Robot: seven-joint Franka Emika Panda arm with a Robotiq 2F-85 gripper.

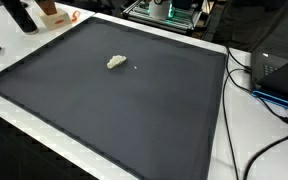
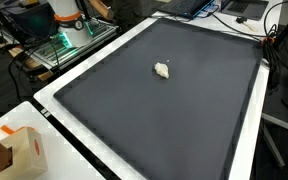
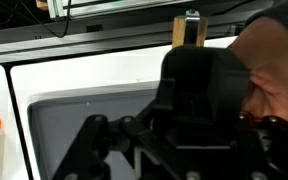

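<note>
So the only thing on the mat is a small whitish lump [image 1: 116,62] [image 2: 162,70], crumpled-looking and too tiny to say what it's made of. It sits on its own a bit off-centre on the dark mat [image 1: 114,120] [image 2: 164,130], with nothing touching it in both exterior views. The mat covers most of a white tabletop [image 1: 219,140] [image 2: 246,150], which shows as a pale border around it. The gripper [image 3: 184,140] only shows up in the wrist view, and it's so close to the lens that it's basically a big black blur. Its fingertips are cut off at the bottom edge, so I honestly can't tell if it's apart or together. Behind it you can see a corner of the mat and the white border. A few black cables [image 1: 239,95] trail along one side of the tabletop, and a small box with orange on it [image 2: 19,150] sits off a corner of the mat.
</note>
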